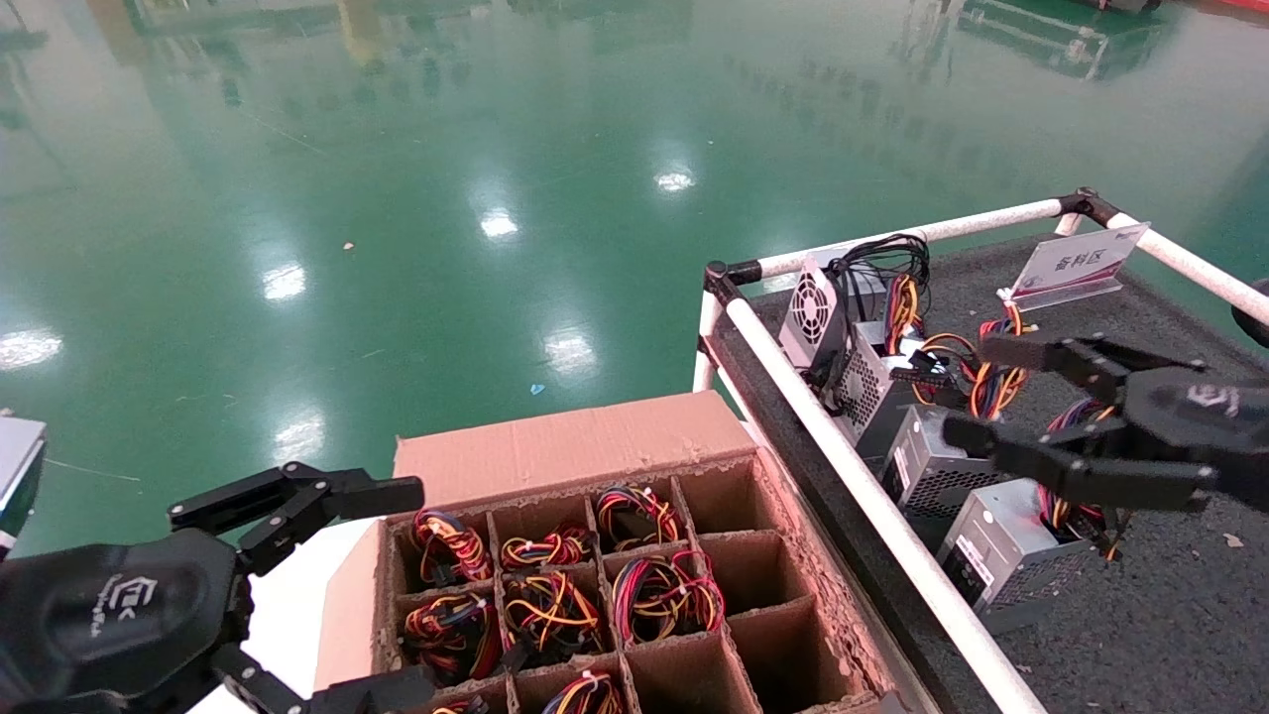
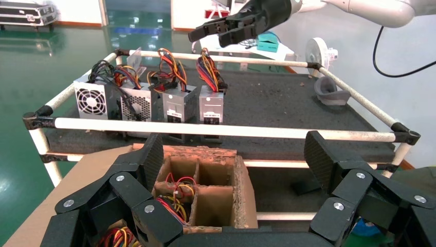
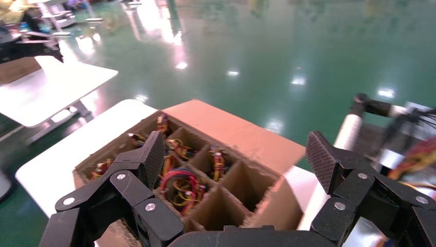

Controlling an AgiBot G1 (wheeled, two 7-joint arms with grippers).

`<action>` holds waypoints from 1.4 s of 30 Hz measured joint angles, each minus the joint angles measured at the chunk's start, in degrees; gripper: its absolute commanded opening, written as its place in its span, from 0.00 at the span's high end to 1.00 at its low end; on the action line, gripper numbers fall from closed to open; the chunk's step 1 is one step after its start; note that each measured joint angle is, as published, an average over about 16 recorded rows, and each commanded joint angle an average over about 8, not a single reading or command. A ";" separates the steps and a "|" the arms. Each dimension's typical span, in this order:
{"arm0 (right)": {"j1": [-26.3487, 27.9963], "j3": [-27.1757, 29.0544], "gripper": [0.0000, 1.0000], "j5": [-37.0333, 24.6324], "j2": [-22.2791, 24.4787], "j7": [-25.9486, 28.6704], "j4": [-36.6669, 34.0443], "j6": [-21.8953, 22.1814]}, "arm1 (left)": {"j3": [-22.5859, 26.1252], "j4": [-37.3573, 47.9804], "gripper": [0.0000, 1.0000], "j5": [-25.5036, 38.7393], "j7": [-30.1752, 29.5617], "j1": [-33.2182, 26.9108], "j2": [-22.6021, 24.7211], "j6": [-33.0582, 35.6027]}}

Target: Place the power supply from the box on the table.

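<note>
Meanwhile the right gripper (image 1: 977, 397) hung wide open and empty above the table (image 1: 1170, 615), the newest power supply (image 1: 1001, 555) standing just below, while the open left gripper (image 1: 392, 585) idled beside the box (image 1: 585, 436).

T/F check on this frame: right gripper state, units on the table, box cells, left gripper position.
1. The right gripper holds a power supply. False: its fingers are open and empty, above the table.
2. Four power supplies stand in a row on the table. True.
3. Every cell of the box holds wires. False: the cells nearest the table are empty.
4. The left gripper is open beside the box. True.
</note>
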 measured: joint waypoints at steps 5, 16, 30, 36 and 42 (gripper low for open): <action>-3.53 2.01 0.00 0.92 -0.59 0.13 5.08 0.41 | 0.00 0.00 0.00 0.00 0.00 0.00 0.00 0.00; -11.24 6.41 0.00 2.93 -1.89 0.40 16.16 1.30 | 0.00 0.00 0.00 0.00 0.00 0.00 0.00 0.00; -20.68 11.80 0.00 5.39 -3.47 0.74 29.75 2.38 | 0.00 0.00 0.00 0.00 0.00 0.00 0.00 0.00; -23.44 13.39 0.00 6.11 -3.94 0.83 33.70 2.69 | 0.00 0.01 0.00 0.00 0.00 0.01 -0.01 -0.01; -24.43 13.98 0.00 6.42 -4.12 0.87 35.10 2.82 | 0.00 0.01 0.00 -0.01 0.00 0.01 -0.01 -0.02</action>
